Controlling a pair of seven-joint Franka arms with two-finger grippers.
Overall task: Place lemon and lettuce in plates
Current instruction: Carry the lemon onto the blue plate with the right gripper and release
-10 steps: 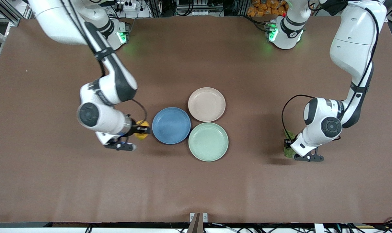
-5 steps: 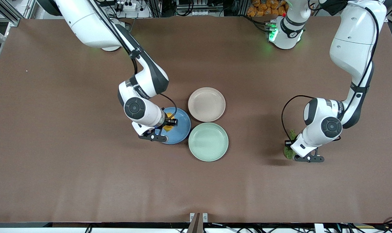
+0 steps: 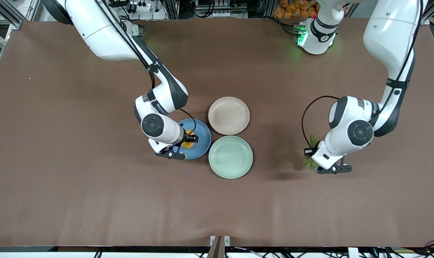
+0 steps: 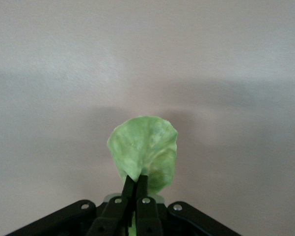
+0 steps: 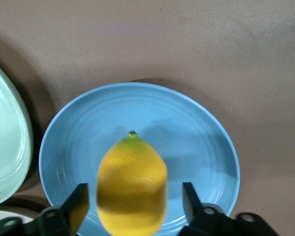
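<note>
1. Table [image 3: 59, 179]: brown worktop, with both arm bases along the edge farthest from the front camera.
2. Right gripper [image 3: 189, 138] [image 5: 135, 204]: reaching from the corner at the right arm's end, positioned low over the blue plate [image 3: 203, 133] [image 5: 186, 123]. Fingers [image 5: 78, 204] spread wide, holding nothing.
3. Lemon [image 3: 187, 144] [image 5: 132, 189]: located between the spread fingers, with a clear gap on each side and the nub pointing away from the gripper. Seen inside the blue plate's outline, over the part toward the right arm's end. Cannot tell whether it is resting on the plate surface or just above it.
4. Blue plate: near the middle of the worktop, just beside the two other plates on the side toward the right arm's end.
5. Beige-pink plate [image 3: 229, 115]: holding nothing, just beside the blue plate and nearer to the base edge.
6. Mint-green plate [image 3: 230, 157] [image 5: 5, 147]: holding nothing, nearer to the front-camera edge than the beige-pink plate.
7. Lettuce [image 3: 309, 162] [image 4: 145, 147]: pinched at one end, hanging above bare tabletop, well apart from all three plates toward the left arm's end.
8. Left gripper [image 3: 312, 157] [image 4: 136, 186]: fingers closed tight on the leaf, raised over bare worktop.
</note>
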